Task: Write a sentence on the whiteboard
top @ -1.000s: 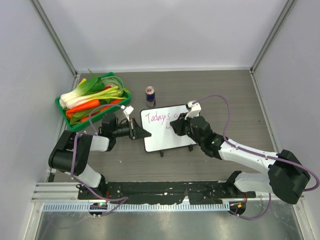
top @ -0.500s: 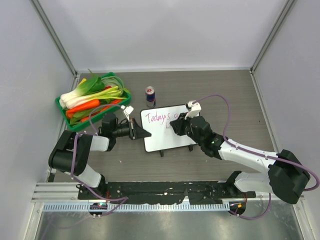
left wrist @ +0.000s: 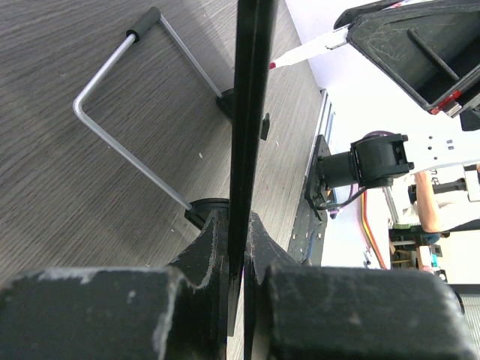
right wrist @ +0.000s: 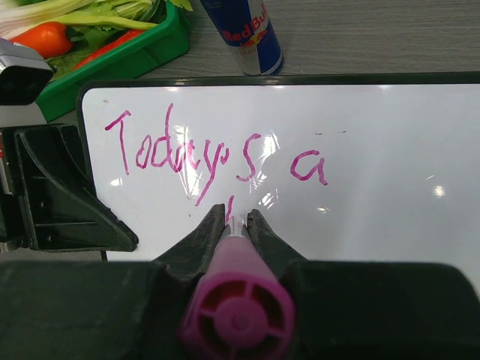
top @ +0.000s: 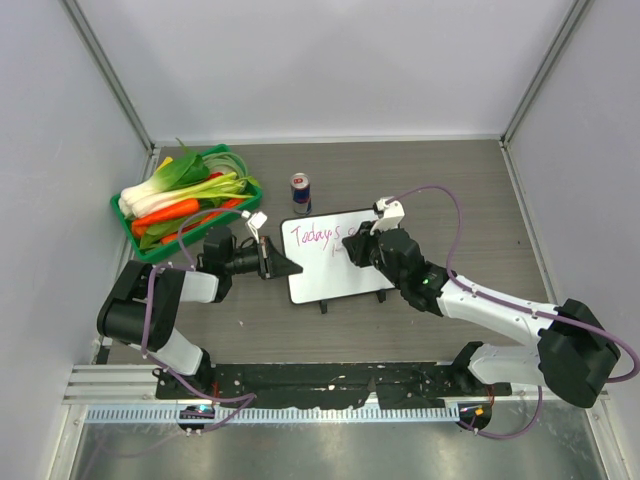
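The whiteboard (top: 340, 278) stands tilted on the table's middle, and its dark edge (left wrist: 251, 90) runs up the left wrist view. My left gripper (top: 291, 269) (left wrist: 237, 234) is shut on the board's left edge. The sentence (top: 316, 235) (right wrist: 187, 154) reads "Today's a" in pink, with a short stroke begun below it. My right gripper (top: 353, 250) (right wrist: 237, 217) is shut on a pink marker (right wrist: 236, 307), whose tip touches the board (right wrist: 375, 210) below and to the right of the "y". The marker's tip (left wrist: 300, 54) also shows past the board's edge.
A green basket (top: 152, 253) of vegetables sits at the left rear. A Red Bull can (top: 300, 192) (right wrist: 244, 30) stands just behind the board. The board's wire stand (left wrist: 127, 142) rests on the wooden tabletop. Grey walls close in three sides.
My right gripper with the marker has shifted slightly right and away from me on the board. The left gripper and the board have not moved.
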Available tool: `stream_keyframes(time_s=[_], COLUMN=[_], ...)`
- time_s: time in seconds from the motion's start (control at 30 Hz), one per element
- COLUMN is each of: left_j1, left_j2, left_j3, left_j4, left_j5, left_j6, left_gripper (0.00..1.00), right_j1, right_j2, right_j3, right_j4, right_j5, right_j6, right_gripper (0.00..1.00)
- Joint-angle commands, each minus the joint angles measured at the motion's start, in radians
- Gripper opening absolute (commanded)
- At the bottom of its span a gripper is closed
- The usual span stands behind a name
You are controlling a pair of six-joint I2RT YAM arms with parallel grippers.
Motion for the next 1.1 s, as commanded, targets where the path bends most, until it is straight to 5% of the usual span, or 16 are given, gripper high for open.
stream_keyframes(time_s=[0.0, 1.07], left_j1=[-0.001, -0.002], left_j2=[0.022, 0.022], left_j3=[0.011, 0.011], left_j4=[-0.067, -0.065], left_j5=[-0.067, -0.065], left_j6=[0.03, 0.03], left_gripper=[0.0, 0.0], right_j1=[0.005, 0.004], right_j2=[-0.022, 0.016], right_j3=[0.021, 0.021], right_j4=[0.001, 0.026], right_j5=[0.033, 0.051], right_j6=[-0.02, -0.012], right_gripper=[0.01, 0.01])
